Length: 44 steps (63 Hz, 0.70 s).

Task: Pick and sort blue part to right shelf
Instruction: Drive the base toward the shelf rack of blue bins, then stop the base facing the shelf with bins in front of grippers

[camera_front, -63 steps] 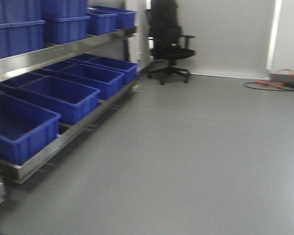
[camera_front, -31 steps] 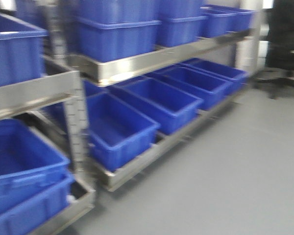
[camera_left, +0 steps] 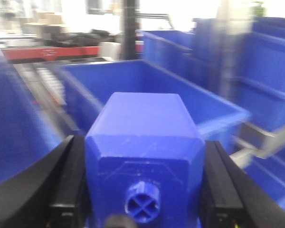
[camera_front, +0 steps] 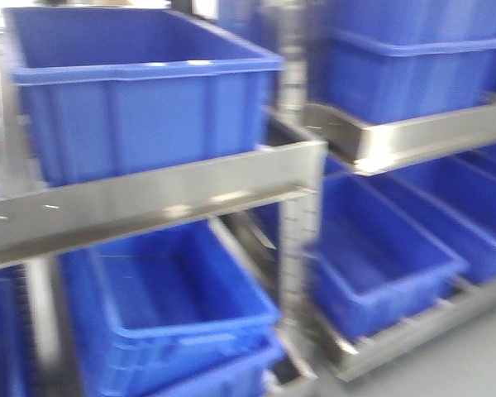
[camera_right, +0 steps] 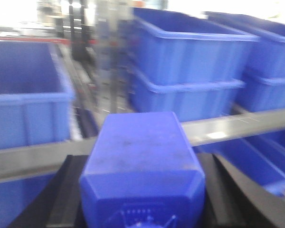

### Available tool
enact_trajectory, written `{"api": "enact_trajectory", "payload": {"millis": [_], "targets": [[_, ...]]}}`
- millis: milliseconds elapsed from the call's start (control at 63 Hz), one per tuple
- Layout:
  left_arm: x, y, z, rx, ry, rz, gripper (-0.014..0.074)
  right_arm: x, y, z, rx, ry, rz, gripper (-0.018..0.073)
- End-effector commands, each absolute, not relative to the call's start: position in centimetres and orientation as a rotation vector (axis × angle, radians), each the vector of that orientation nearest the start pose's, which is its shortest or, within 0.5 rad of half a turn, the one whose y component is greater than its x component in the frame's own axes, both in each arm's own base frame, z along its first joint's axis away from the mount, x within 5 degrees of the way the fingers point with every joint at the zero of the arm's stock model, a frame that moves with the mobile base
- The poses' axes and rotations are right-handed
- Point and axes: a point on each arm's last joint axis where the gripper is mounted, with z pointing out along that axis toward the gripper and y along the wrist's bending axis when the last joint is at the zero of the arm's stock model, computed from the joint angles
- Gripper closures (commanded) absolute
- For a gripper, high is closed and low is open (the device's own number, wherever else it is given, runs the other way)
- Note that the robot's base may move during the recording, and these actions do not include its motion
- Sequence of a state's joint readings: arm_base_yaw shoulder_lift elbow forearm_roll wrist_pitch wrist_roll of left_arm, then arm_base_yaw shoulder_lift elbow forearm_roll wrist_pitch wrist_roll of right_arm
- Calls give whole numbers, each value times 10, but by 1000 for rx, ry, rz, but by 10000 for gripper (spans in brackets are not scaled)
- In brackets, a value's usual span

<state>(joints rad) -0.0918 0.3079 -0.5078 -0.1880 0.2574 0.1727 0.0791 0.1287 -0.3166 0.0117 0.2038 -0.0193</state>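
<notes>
Blue part [camera_left: 145, 126] clamped in left gripper [camera_left: 140, 142], filling gap between jaws; right gripper [camera_right: 139, 160] clenched on squatter blue block [camera_right: 142, 140].

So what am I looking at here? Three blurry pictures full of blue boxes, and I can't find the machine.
It is a two-armed robot on a mobile base, and every picture comes from one of its own cameras. The front view looks ahead at a metal rack carrying open blue bins; no arm shows there. The other two cameras sit on the wrists and look along the grippers. The left gripper has its black fingers shut on a blue block with a round knob that faces the lens. The right gripper is shut on a second blue block, whose near end the frame cuts off.
</notes>
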Motion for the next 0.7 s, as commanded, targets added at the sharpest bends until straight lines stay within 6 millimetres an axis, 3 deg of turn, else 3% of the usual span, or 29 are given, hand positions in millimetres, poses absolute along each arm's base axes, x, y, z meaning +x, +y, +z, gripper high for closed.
{"api": "enact_trajectory", "payload": {"millis": [0,683], "targets": [[65,-9,358,80,1421,-110,187,48,4,311,-60,1388,55,125],[65,-9,358,80,1421,-110,187,48,4,311,-60,1388,55,125]]}}
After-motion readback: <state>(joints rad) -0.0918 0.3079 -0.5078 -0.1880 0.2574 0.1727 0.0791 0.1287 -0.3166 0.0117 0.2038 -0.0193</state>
